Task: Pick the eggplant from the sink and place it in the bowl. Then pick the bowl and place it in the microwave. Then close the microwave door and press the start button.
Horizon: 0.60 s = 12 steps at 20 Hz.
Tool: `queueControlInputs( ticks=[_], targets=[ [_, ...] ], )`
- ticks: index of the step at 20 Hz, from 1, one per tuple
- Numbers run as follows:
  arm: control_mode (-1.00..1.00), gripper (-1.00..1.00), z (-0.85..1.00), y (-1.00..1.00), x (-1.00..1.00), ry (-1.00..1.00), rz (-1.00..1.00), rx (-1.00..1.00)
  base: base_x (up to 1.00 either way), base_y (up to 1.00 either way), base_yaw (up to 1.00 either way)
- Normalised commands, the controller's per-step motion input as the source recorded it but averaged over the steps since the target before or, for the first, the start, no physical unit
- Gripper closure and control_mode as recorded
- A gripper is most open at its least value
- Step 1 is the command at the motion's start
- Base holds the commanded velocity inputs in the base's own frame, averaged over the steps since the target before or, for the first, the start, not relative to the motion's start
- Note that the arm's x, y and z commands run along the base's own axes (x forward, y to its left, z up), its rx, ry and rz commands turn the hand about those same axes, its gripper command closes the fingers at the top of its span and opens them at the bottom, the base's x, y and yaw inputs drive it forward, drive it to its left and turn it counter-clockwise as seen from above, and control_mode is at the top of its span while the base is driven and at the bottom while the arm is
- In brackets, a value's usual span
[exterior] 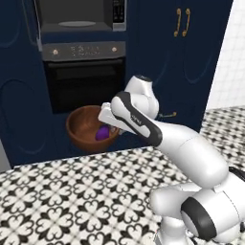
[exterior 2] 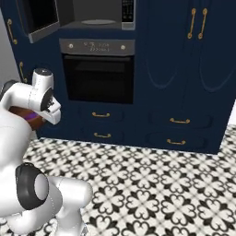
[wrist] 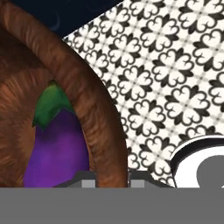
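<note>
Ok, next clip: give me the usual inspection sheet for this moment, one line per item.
Surface: patterned black-and-white floor tiles; nothing lying on them.
Job's things: bowl held in the air in front of the oven, eggplant lying inside it. Microwave above the oven, microwave door swung open, turntable bare.
Clutter: nothing seen.
Grippers: gripper shut on the bowl's rim, one fingertip inside the wall and one outside.
Cables: nothing seen.
Surroundings: navy cabinets with gold handles, drawers below the oven.
</note>
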Motion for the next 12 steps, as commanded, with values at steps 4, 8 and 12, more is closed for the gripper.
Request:
queueControlInputs(
  ticks=[4,8,12],
  targets=[
    [1.0,1.0,0.0,0.0,0.0,0.0,0.0,0.0,1.0,-0.39,0.03],
    [1.0,1.0,0.0,0.0,0.0,0.0,0.0,0.0,1.0,-0.32,0.05],
    [1.0,1.0,0.0,0.0,0.0,0.0,0.0,0.0,1.0,-0.07,0.07]
  ],
)
